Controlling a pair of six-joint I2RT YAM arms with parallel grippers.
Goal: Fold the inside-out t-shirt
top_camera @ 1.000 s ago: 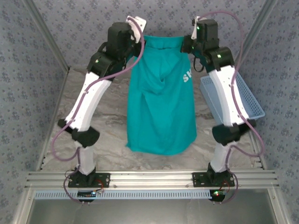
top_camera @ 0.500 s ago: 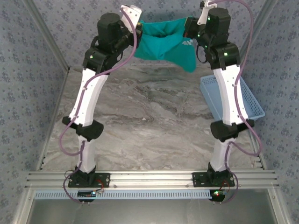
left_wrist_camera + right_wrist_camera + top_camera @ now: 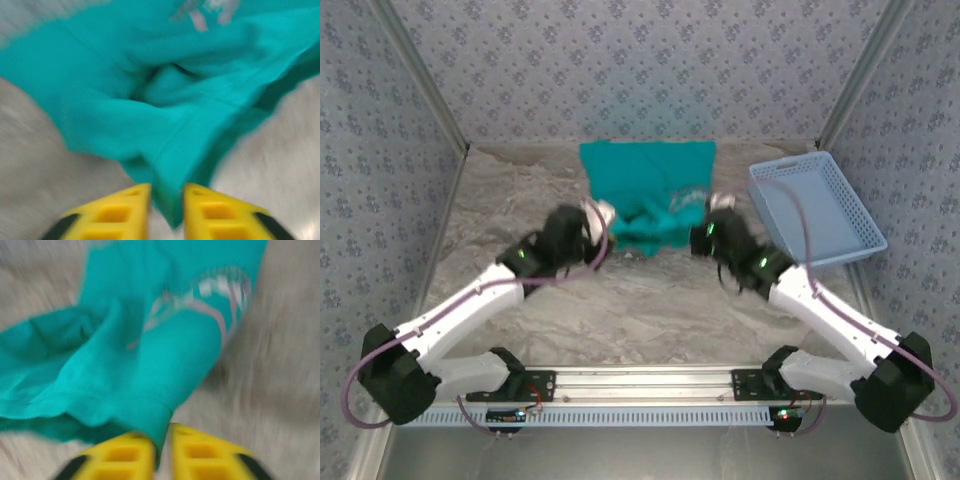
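Marbled worktop (image 3: 650, 300) carries the inside-out t-shirt (image 3: 645, 170), flat beyond the claws and bunched between them. On the left claw (image 3: 167, 189) and right claw (image 3: 162, 432), a hem sits between narrowly spaced fingers; I cannot tell clamped from slack. Step in hand, I judge: laying out. Next: release, smooth the bunch, regrip for folding.

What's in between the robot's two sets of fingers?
The bunched-up near edge of the green t-shirt lies between the left fingers and the right fingers. The top view shows it.
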